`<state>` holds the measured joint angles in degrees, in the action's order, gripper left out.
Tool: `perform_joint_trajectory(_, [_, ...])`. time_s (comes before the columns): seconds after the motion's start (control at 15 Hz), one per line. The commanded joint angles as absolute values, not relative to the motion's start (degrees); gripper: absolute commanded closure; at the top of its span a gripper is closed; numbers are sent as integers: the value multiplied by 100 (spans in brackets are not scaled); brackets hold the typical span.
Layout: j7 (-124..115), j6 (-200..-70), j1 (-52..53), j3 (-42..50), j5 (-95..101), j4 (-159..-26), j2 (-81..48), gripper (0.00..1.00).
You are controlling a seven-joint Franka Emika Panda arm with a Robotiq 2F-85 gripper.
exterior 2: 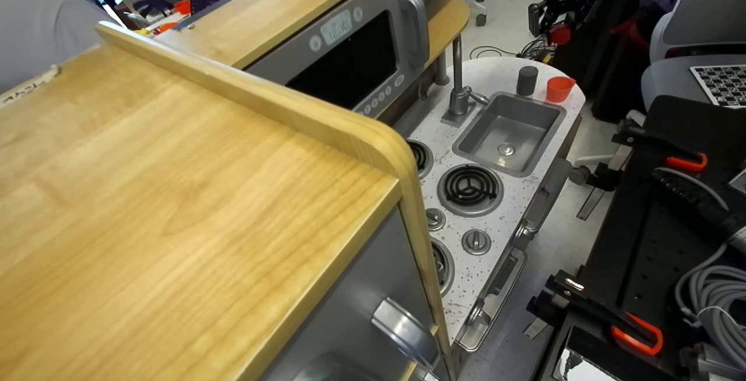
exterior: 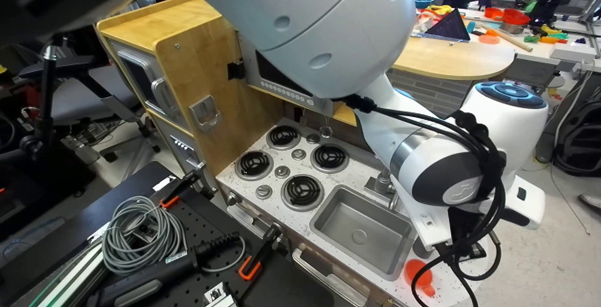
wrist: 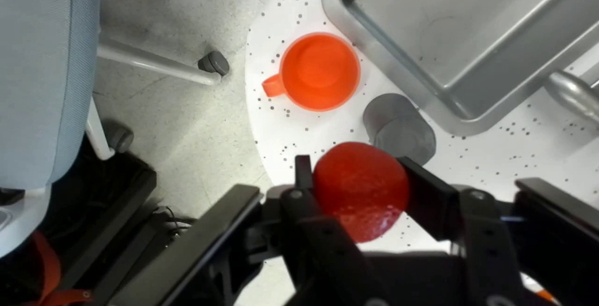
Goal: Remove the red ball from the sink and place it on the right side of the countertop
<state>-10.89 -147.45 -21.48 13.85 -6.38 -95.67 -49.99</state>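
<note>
Above the countertop (wrist: 496, 156), the parted pincer (wrist: 359, 175) grips the red ball (wrist: 360, 193).

- One red ball (wrist: 360, 193), held in the end effector (wrist: 358, 170)
- One gray cylinder (wrist: 402, 130), near it
- One orange cup (wrist: 320, 72), farther off
- One sink (wrist: 449, 16), one faucet (wrist: 573, 93), near it
- Four burners (exterior: 302, 193), well apart from it
- Four stovetop knobs (exterior: 282, 172), likewise (same tally as the burners)
- Two orange-tipped clamps (exterior 2: 606, 309), well apart

Orange cup (wrist: 319, 72), gray cylinder (wrist: 405, 138) on countertop (wrist: 489, 154)
</note>
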Motion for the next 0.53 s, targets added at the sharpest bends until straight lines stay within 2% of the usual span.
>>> perform_joint_trajectory(0.0, [-1593,-14889,-2350,1327,-1210,-9251,-5323,78])
perform_joint_trajectory(0.47, [-2442,-14770,-2470,1359,-1817,-8494,-6110,78])
